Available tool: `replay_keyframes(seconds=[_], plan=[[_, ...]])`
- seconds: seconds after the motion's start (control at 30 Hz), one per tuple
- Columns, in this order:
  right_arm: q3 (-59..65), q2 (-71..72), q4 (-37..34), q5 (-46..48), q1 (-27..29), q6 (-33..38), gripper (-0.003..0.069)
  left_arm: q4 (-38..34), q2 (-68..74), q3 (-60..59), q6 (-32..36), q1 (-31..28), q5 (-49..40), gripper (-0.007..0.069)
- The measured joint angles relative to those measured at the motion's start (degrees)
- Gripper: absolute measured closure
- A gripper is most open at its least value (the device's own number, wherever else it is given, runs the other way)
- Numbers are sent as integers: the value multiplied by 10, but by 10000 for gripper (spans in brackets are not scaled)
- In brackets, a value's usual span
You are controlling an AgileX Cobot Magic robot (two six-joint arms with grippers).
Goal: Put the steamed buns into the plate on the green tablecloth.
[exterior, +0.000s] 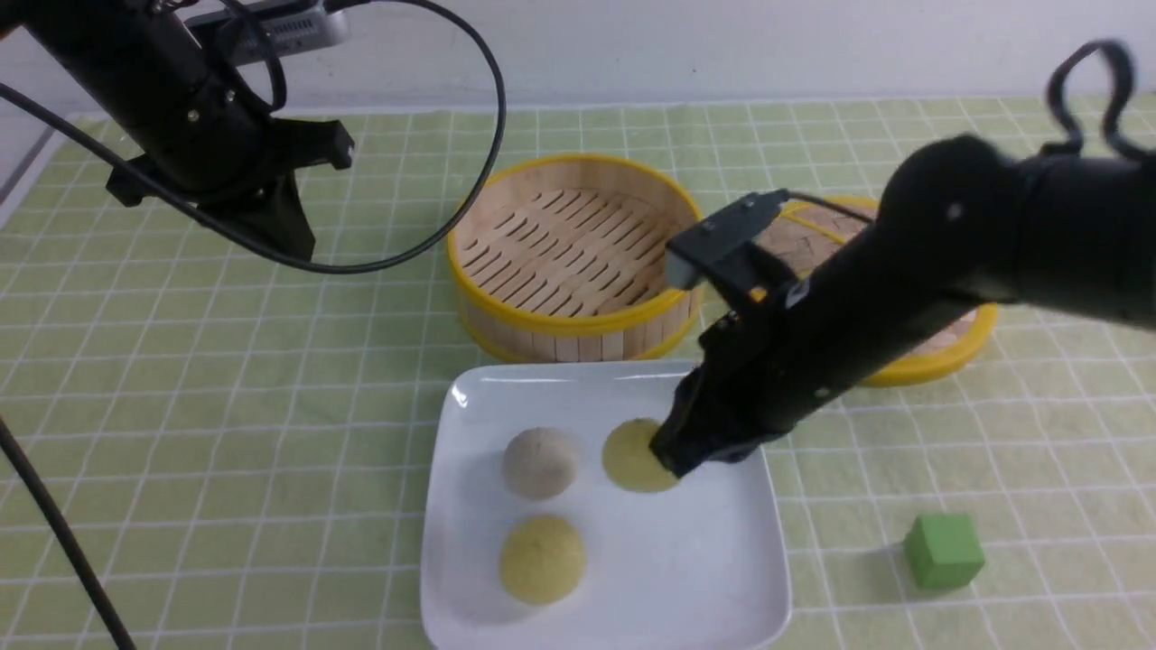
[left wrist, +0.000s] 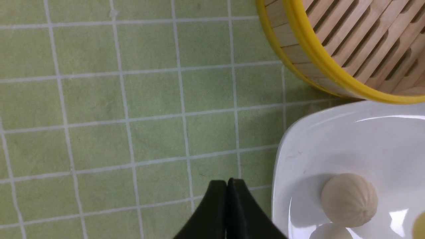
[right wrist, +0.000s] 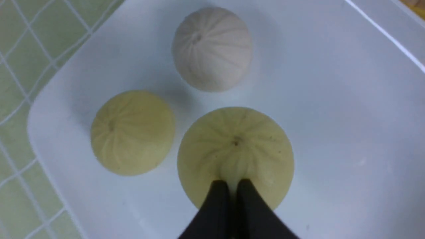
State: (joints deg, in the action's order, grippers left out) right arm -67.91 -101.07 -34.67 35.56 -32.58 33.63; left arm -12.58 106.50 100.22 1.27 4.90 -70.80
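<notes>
On the tablecloth (exterior: 226,361), only front view shows cube (exterior: 944,551).

Three buns (exterior: 540,462) rest in white plate (exterior: 686,578) on green tablecloth (exterior: 226,406).

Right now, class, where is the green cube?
Front view: the green cube sits on the green tablecloth, to the robot's right of the plate, apart from it.

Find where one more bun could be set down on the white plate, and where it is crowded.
Free: the near right corner of the plate, between the near yellow bun and the right rim. Narrower: along the far rim. Crowded: left and middle, where the grey bun, far yellow bun and right pincer sit close.
</notes>
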Motion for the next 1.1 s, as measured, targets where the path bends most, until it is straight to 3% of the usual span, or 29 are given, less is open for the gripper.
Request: replay_keyframes(seconds=[0.1,0.3,0.47,0.63,0.8,0.9,1.03,1.07,1.1], plan=[[8,-23,-4,-55,-13,5,608,0,0,0,1,0,0,607],[9,-59,-6,-82,-15,1,460,0,0,0,2,0,0,607],[9,-42,-2,-43,-15,-5,259,0,0,0,3,0,0,605],[9,42,53,26,-15,-22,167,0,0,0,3,0,0,605],[4,178,168,103,-15,-121,193,-7,0,0,3,0,0,605],[-7,271,260,174,-15,-223,265,-8,0,0,3,0,0,603],[-2,396,362,264,-15,-357,452,-9,0,0,3,0,0,599],[0,402,366,268,-15,-364,452,-9,0,0,3,0,0,599],[14,442,391,293,-15,-404,536,-9,0,0,3,0,0,596]])
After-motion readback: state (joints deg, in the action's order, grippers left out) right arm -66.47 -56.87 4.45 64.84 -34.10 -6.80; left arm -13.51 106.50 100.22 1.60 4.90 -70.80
